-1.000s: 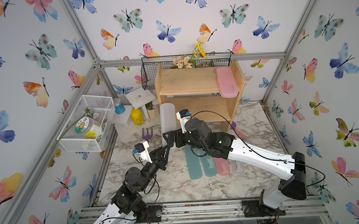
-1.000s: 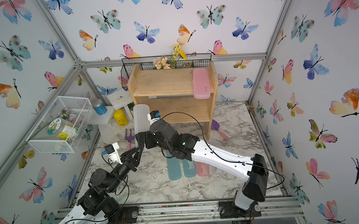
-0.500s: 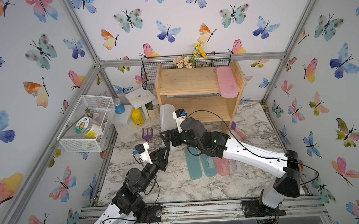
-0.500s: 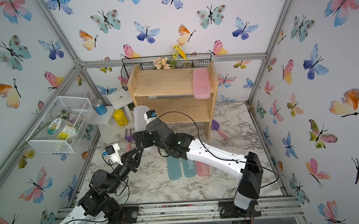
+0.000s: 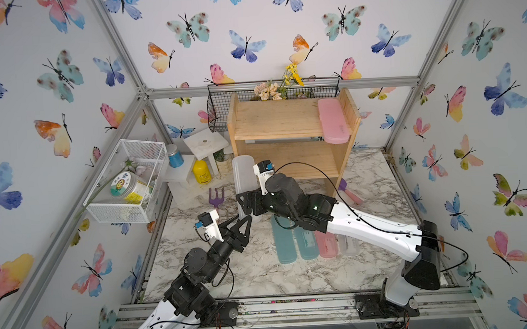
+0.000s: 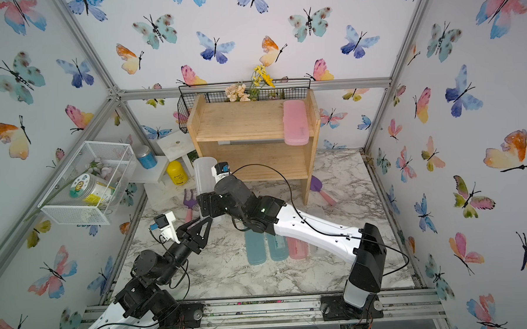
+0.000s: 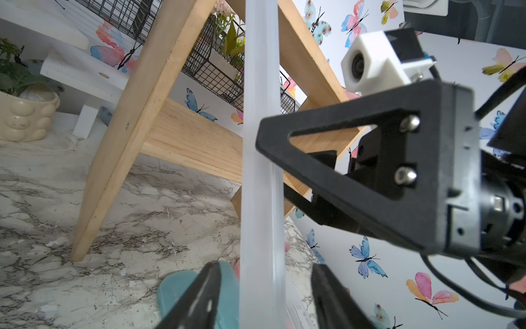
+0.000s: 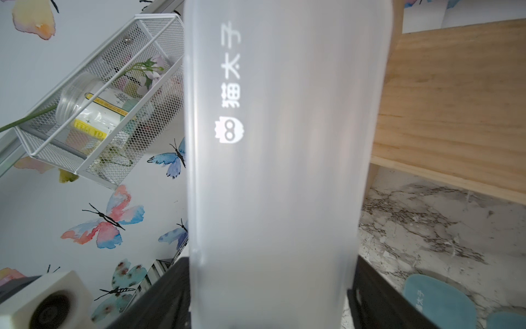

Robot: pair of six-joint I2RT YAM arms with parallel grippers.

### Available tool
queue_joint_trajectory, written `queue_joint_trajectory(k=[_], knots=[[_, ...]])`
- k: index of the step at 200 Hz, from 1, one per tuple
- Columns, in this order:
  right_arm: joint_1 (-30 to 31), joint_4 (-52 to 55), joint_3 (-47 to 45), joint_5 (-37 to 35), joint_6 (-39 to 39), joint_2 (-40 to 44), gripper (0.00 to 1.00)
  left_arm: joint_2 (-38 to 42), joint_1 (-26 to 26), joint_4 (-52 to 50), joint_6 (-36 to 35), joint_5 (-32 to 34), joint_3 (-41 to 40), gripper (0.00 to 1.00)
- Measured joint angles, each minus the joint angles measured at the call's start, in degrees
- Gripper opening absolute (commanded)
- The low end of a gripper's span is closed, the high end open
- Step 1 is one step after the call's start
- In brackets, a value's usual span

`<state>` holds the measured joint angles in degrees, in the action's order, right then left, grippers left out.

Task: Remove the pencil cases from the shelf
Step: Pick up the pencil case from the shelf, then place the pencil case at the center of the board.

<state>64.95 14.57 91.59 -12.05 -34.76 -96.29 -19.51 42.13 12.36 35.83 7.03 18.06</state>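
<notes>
While your right tool (image 5: pixel 245 202) pinches the white pencil case (image 5: pixel 243 175) across its width and holds it upright at about 11 o'clock, well above the counter (image 5: pixel 261 272), just in front of the shelf (image 5: pixel 278 121), your left tool (image 5: pixel 244 218) stands spread around the case's lower end, its fingers (image 7: pixel 205 293) clear of both faces. You have one pink pencil case (image 5: pixel 333 121) lying on the shelf's top tier, at its 3 o'clock end. At 6 o'clock from the shelf a row of four cases (image 5: pixel 305 246) lies on the counter: teal, teal, pink, white.
</notes>
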Motion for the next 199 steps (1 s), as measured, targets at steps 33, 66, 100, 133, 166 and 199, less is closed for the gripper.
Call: queue_joint_trajectory(k=[33,66,100,133,166,199], knots=[[-0.04,0.79,-4.37,-2.12,0.42,2.91,0.84,0.79,0.0,-2.32,0.17,1.25,0.15,0.99],[-0.09,2.32,-14.58,-3.65,-0.66,10.91,0.83,3.76,0.0,-7.74,0.42,5.73,1.77,0.99],[-0.11,3.61,-27.58,-2.6,-5.31,17.79,0.82,4.72,0.0,-14.45,0.2,12.87,7.1,0.99],[1.66,3.82,-33.46,-0.35,-10.03,14.16,0.81,-0.68,0.0,-19.85,-0.7,18.78,13.03,0.99],[3.98,1.27,-31.39,2.34,-13.05,5.68,0.82,-6.84,0.0,-23.63,-0.76,20.46,15.54,0.99],[4.11,-0.87,-27.34,4.17,-15.43,-2.05,0.83,-7.21,0.0,-25.59,0.07,21.7,14.93,0.99]])
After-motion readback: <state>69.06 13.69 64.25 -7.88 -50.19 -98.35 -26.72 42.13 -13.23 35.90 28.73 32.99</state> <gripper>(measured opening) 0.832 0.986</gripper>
